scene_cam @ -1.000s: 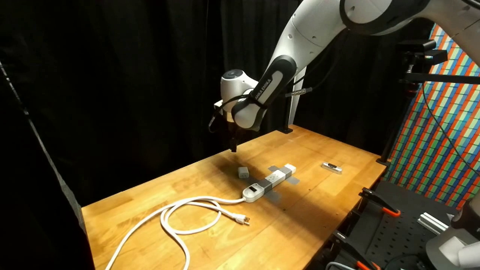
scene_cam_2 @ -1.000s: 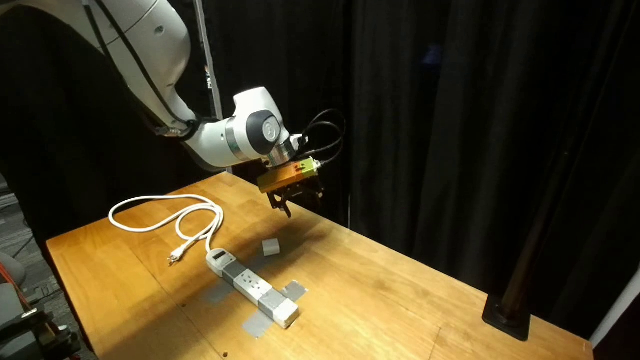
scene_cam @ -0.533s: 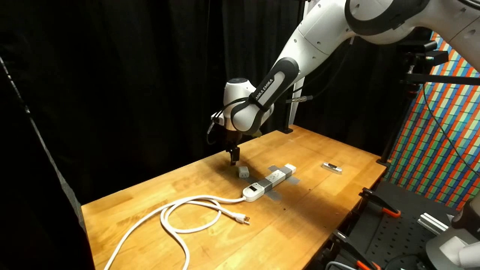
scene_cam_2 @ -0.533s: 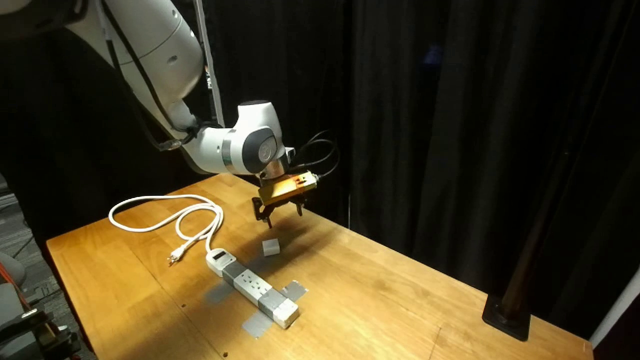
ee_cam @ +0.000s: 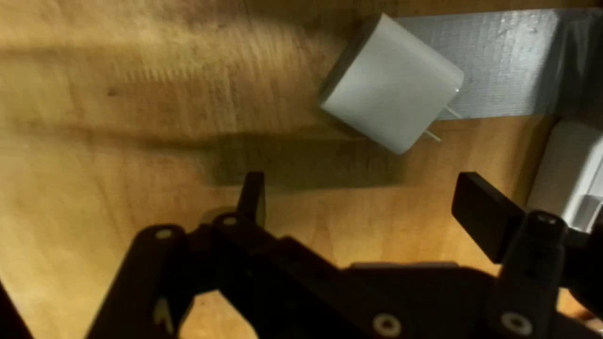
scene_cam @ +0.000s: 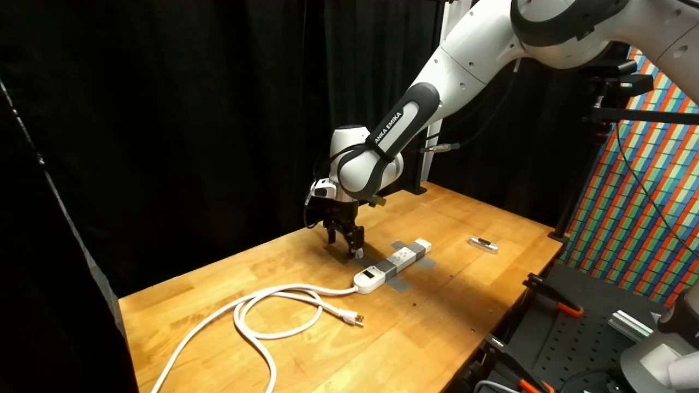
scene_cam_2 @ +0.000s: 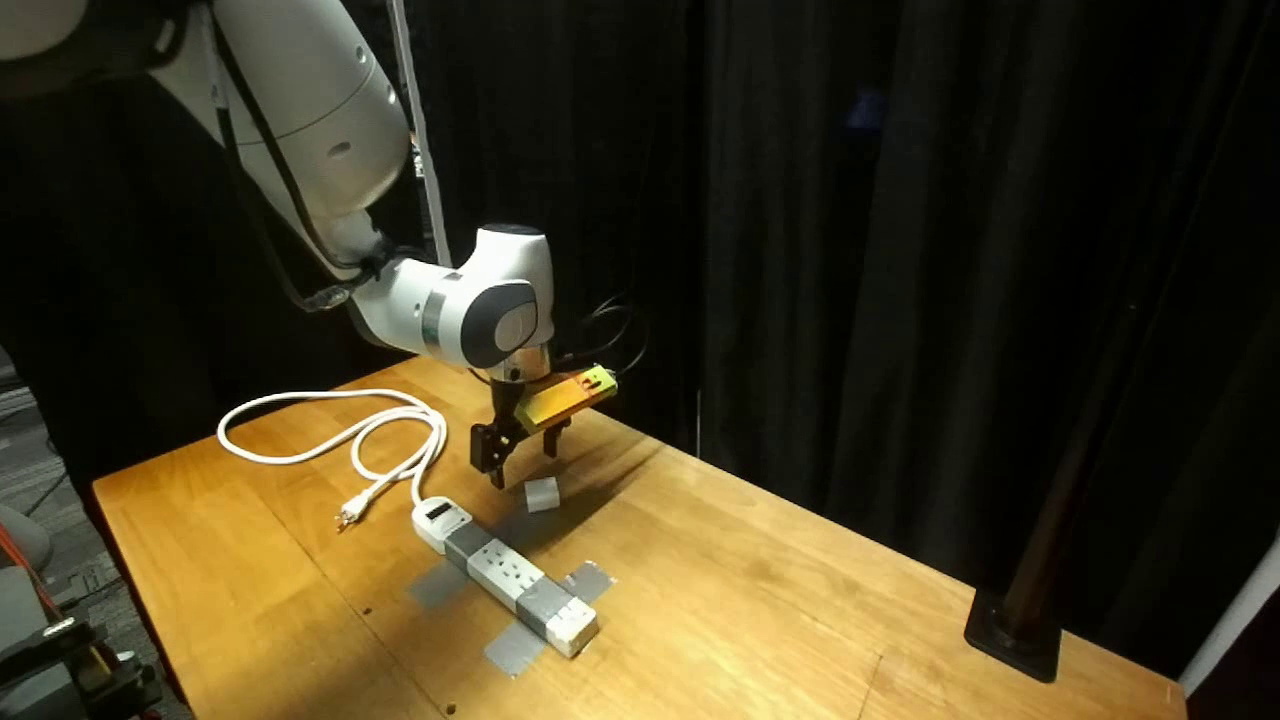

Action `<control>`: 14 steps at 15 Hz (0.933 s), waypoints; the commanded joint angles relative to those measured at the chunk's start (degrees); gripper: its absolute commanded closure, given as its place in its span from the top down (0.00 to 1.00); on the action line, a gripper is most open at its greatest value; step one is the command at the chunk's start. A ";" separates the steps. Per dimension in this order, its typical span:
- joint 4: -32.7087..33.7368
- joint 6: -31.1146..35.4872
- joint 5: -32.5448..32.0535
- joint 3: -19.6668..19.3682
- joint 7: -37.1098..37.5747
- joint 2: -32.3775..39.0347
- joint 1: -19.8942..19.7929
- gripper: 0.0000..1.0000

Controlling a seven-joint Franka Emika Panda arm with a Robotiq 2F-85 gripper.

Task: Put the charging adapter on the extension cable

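- Near the power strip (scene_cam_2: pixel 505 573), over the table (scene_cam_2: pixel 800 610), the gripper (ee_cam: pixel 358 188) hangs with its fingers (ee_cam: pixel 487 216) spread wide and nothing between them. I judge the reach nearly done; the grip itself is not.
- Just beside the power strip, apart from it, the white adapter (ee_cam: pixel 391 87) lies on the table — not held, with a gap showing between it and the fingers in the wrist view. Its thin prongs (ee_cam: pixel 433 136) stick out sideways, toward the power strip. Left to do here, as I see it: bring the fingers round the adapter, close them, lift.
- Across the power strip run bands of grey tape (scene_cam_2: pixel 468 545), which seem to fix it down. The sockets (scene_cam_2: pixel 495 556) that show between the bands have nothing in them, so the placing is all to come — and if plugging in is meant, the prongs will probably need turning down first.
- From one end of the power strip the white cord (scene_cam_2: pixel 330 393) runs off in loose loops, its plug (scene_cam: pixel 349 317) lying free.
- Well apart from the power strip, on the side away from the adapter, lies a small silver thing (scene_cam: pixel 483 245) with a dark top.
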 commanded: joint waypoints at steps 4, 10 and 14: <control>0.57 -8.66 6.20 -1.56 -10.70 -1.79 2.31 1.00; 1.74 -14.23 6.10 -0.12 -20.96 -2.48 0.75 1.00; 6.08 -20.90 7.77 0.16 -37.42 -3.39 -1.42 1.00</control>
